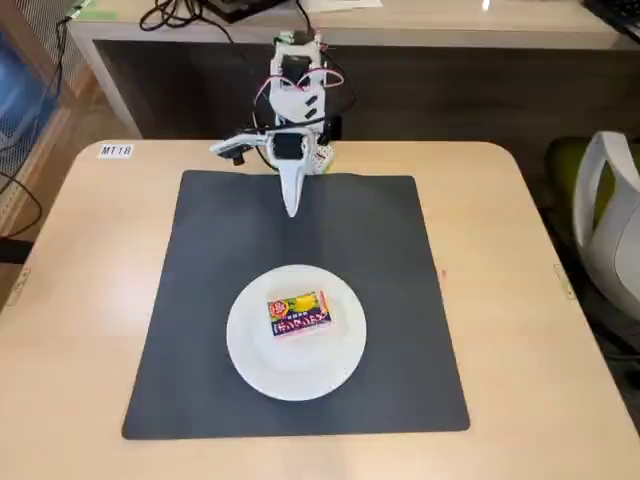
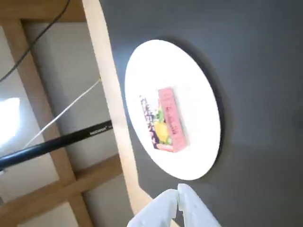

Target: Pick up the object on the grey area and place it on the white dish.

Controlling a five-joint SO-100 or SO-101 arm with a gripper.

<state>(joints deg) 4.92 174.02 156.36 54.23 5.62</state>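
The small yellow and red box [image 1: 300,313] lies flat on the white dish [image 1: 250,345], a little above the dish's middle in the fixed view. The dish stands on the dark grey mat [image 1: 400,280], toward its near edge. My white gripper [image 1: 291,207] hangs over the mat's far edge, well away from the dish, pointing down with its fingers together and nothing between them. In the wrist view the box [image 2: 164,120] lies on the dish [image 2: 199,142], and my gripper [image 2: 180,196] shows at the bottom edge, shut and empty.
The beige tabletop [image 1: 90,280] surrounds the mat, with a small white label [image 1: 115,151] at its far left corner. A white chair [image 1: 610,220] stands at the right. Cables hang behind the arm's base. In the wrist view a black rod [image 2: 52,144] lies beyond the table's edge.
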